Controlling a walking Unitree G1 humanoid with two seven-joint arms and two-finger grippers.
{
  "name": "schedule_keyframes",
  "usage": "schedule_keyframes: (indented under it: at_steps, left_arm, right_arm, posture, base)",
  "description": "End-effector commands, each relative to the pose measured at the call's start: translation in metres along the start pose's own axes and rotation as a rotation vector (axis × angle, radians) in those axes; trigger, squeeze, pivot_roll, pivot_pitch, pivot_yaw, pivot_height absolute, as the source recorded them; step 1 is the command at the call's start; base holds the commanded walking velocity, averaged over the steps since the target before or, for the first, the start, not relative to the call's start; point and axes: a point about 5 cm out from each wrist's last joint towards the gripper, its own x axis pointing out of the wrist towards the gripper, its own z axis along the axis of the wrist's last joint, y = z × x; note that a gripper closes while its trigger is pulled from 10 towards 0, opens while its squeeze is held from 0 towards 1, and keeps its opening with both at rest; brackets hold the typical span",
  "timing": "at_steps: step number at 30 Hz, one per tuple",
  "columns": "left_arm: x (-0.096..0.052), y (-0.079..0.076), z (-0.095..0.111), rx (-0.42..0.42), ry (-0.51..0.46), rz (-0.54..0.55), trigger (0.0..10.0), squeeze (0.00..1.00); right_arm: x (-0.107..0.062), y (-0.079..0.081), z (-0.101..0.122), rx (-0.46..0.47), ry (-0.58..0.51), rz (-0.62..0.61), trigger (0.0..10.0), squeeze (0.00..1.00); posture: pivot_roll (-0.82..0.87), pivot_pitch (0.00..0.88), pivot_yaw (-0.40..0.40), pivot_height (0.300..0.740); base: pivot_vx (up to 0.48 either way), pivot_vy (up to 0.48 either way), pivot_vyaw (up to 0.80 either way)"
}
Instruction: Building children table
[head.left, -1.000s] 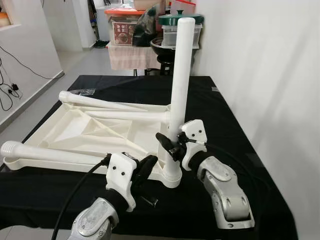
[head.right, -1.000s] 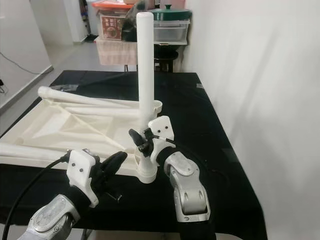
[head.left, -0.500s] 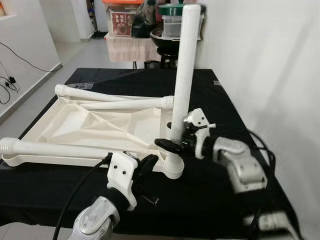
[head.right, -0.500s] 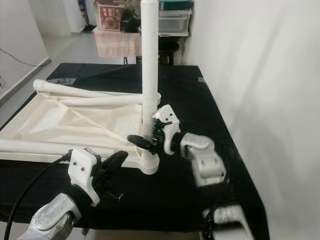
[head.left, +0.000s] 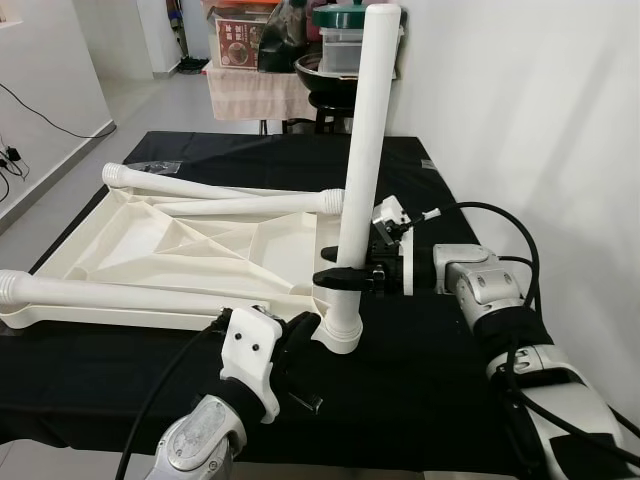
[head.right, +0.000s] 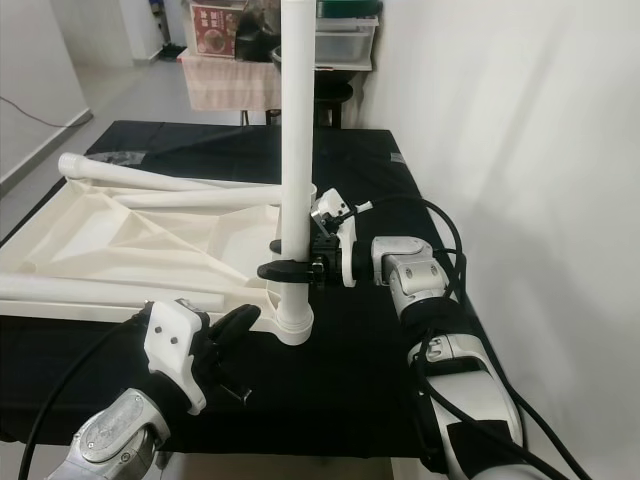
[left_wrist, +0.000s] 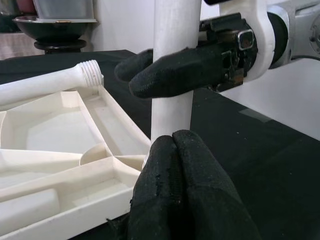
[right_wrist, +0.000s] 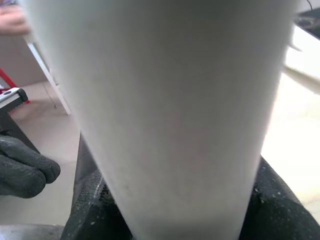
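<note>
Right gripper (head.left: 345, 277) jaws clamped on upright white leg (head.left: 366, 140) at tabletop (head.left: 180, 250) near-right corner. Left gripper (head.left: 300, 335) jaws together, just short of leg base. Black worktop (head.left: 420, 370) open right.

An upturned cream children's tabletop (head.left: 190, 250) lies underside-up on a black-draped table, ribbed panels exposed. One white leg (head.left: 365, 150) stands upright in its near right corner socket. Two more legs (head.left: 215, 205) lie across the far side, a fourth (head.left: 110, 297) along the near edge.
</note>
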Motion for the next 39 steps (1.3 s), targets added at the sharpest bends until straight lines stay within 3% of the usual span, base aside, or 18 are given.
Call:
schedule_keyframes:
  at_steps: [1,8,10,11,12,13,14,15,17,24,25,26,27,29,30,37,38,39]
  left_arm:
    - [0.000,-0.002,-0.001,-0.003,0.000,0.006,10.0,0.00]
    - [0.000,-0.002,0.000,-0.006,-0.004,0.004,10.0,0.00]
    - [-0.002,-0.001,0.002,-0.004,-0.007,0.005,10.0,0.00]
    - [-0.002,-0.001,0.002,-0.004,-0.007,0.005,10.0,0.00]
    - [-0.003,0.000,0.003,-0.001,-0.007,0.007,10.0,0.00]
    - [-0.003,0.000,0.003,-0.001,-0.007,0.007,10.0,0.00]
    - [-0.003,0.001,0.003,0.002,-0.007,0.009,10.0,0.00]
    - [-0.003,0.003,0.004,0.004,-0.006,0.010,10.0,0.00]
    - [-0.003,0.004,0.004,0.005,-0.005,0.010,10.0,0.00]
    - [0.000,0.004,0.002,-0.004,0.000,-0.004,10.0,0.00]
    - [0.000,0.004,0.002,-0.002,-0.002,-0.001,10.0,0.00]
    - [0.000,0.004,0.002,-0.002,-0.002,-0.001,10.0,0.00]
    - [0.000,0.004,0.002,0.001,-0.004,0.003,10.0,0.00]
    - [0.000,0.004,0.002,0.001,-0.004,0.003,10.0,0.00]
    - [0.001,0.004,0.002,0.003,-0.004,0.006,10.0,0.00]
    - [0.002,0.004,0.001,0.000,-0.007,0.005,10.0,0.00]
    - [0.002,0.003,0.001,-0.001,-0.007,0.004,10.0,0.00]
    - [0.002,0.003,0.000,-0.002,-0.007,0.003,10.0,0.00]
  right_arm:
    - [-0.005,0.000,0.000,0.005,-0.006,0.038,0.0,0.00]
    - [-0.024,-0.009,-0.007,-0.013,-0.005,-0.122,0.0,0.00]
    - [-0.032,-0.021,-0.022,-0.034,0.038,-0.558,0.0,0.00]
    - [-0.032,-0.021,-0.022,-0.034,0.038,-0.558,0.0,0.00]
    - [-0.028,-0.008,-0.036,0.042,0.014,-0.799,0.0,0.00]
    - [-0.028,-0.008,-0.036,0.042,0.014,-0.799,0.0,0.00]
    - [-0.033,0.005,-0.047,0.118,0.001,-0.972,0.0,0.00]
    - [-0.023,0.035,-0.064,0.159,0.018,-1.009,0.0,0.00]
    - [-0.016,0.055,-0.070,0.175,0.019,-0.999,0.0,0.00]
    - [0.007,0.051,-0.064,0.067,0.045,-0.914,0.0,0.00]
    - [0.010,0.050,-0.063,0.065,0.049,-0.890,10.0,0.00]
    - [0.010,0.050,-0.063,0.065,0.049,-0.890,10.0,0.00]
    - [0.016,0.052,-0.059,0.072,0.030,-0.846,10.0,0.76]
    - [0.016,0.052,-0.059,0.072,0.030,-0.846,10.0,0.76]
    - [0.020,0.056,-0.053,0.085,0.014,-0.816,10.0,1.00]
    - [0.019,0.043,-0.011,-0.032,-0.133,-0.435,10.0,0.95]
    - [0.016,0.036,-0.007,-0.054,-0.116,-0.347,10.0,0.00]
    - [0.009,0.026,-0.001,-0.087,-0.086,-0.234,10.0,0.00]
  posture:
    - [0.01,0.000,-0.072,0.740]
    - [0.00,0.000,-0.076,0.740]
    - [0.00,0.000,-0.078,0.740]
    - [0.00,0.000,-0.078,0.740]
    - [-0.01,0.000,-0.070,0.740]
    - [-0.01,0.000,-0.070,0.740]
    - [-0.01,0.000,-0.067,0.740]
    - [-0.04,0.000,-0.043,0.740]
    - [-0.04,0.000,-0.043,0.740]
    - [-0.03,0.000,-0.039,0.740]
    - [-0.03,0.000,-0.043,0.740]
    - [-0.03,0.000,-0.043,0.740]
    - [-0.03,0.000,-0.045,0.740]
    - [-0.03,0.000,-0.045,0.740]
    - [-0.02,0.000,-0.047,0.740]
    - [-0.02,0.000,-0.046,0.740]
    - [-0.01,0.000,-0.046,0.740]
    - [0.00,0.000,-0.048,0.740]
  base:
    - [0.000,0.000,0.00]
    - [0.000,0.000,0.00]
    - [0.000,0.000,0.00]
    - [0.000,0.000,0.00]
    - [0.000,0.000,0.00]
    - [0.000,0.000,0.00]
    - [0.000,0.000,0.00]
    - [0.000,0.000,0.00]
    - [0.000,0.000,0.00]
    - [0.000,0.000,0.00]
    - [0.000,0.000,0.00]
    - [0.000,0.000,0.00]
    - [0.000,0.000,0.00]
    - [0.000,0.000,0.00]
    - [0.000,0.000,0.00]
    - [0.000,0.000,0.00]
    - [0.000,0.000,0.00]
    - [0.000,0.000,0.00]
